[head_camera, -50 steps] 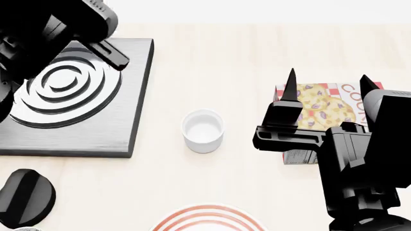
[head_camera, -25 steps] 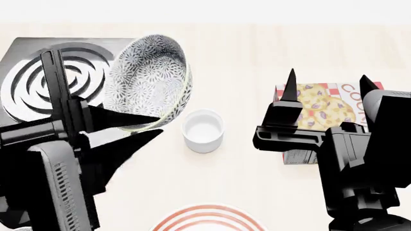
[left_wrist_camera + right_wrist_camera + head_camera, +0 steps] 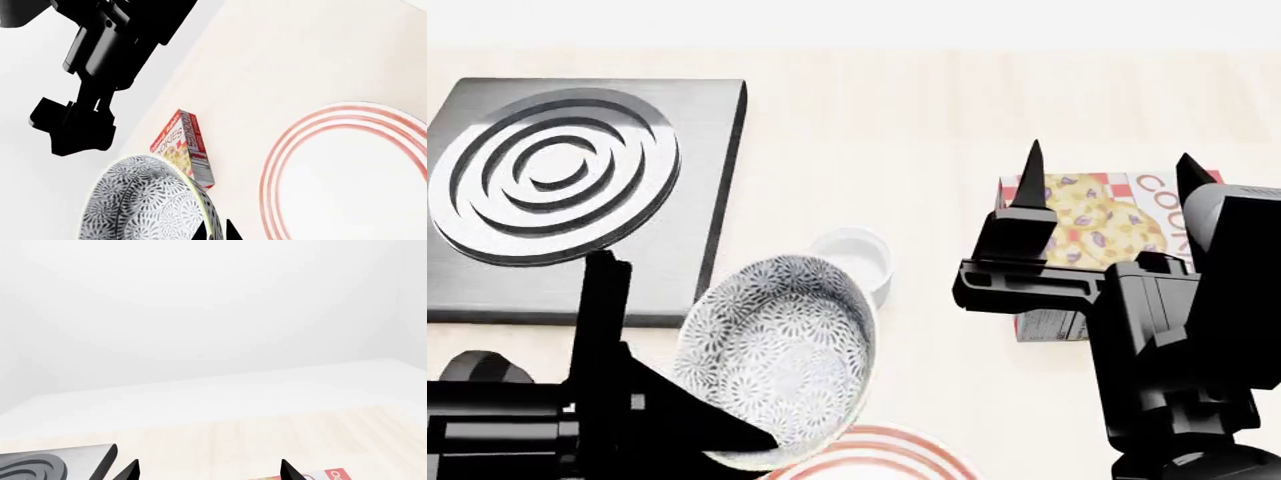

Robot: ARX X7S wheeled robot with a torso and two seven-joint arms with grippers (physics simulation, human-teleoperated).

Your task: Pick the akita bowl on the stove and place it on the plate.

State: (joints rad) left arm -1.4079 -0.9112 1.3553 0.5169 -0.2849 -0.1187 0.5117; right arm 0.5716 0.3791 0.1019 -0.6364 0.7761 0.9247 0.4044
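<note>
Bowl transfer is midway: the left tool [image 3: 714, 425] grips the akita bowl [image 3: 777, 358] by its rim, tilted, above the worktop [image 3: 961, 110] near the plate [image 3: 874, 455]. Right tool [image 3: 1105, 175] hangs spread and empty over the cookie box [image 3: 1088, 215], out of the way.

A pale, light wood table [image 3: 868, 110] fills nearly the whole head view, its faint grain running across the frame, lit evenly and brightly with only soft shadows. Along the top edge of that frame the wood gives way to a plain white strip. In the right wrist view the same tabletop [image 3: 267, 432] lies across the lower part of the frame, and behind it a bare white wall [image 3: 213, 305] fills the upper part, smooth and featureless, shading slightly darker toward the corners.
</note>
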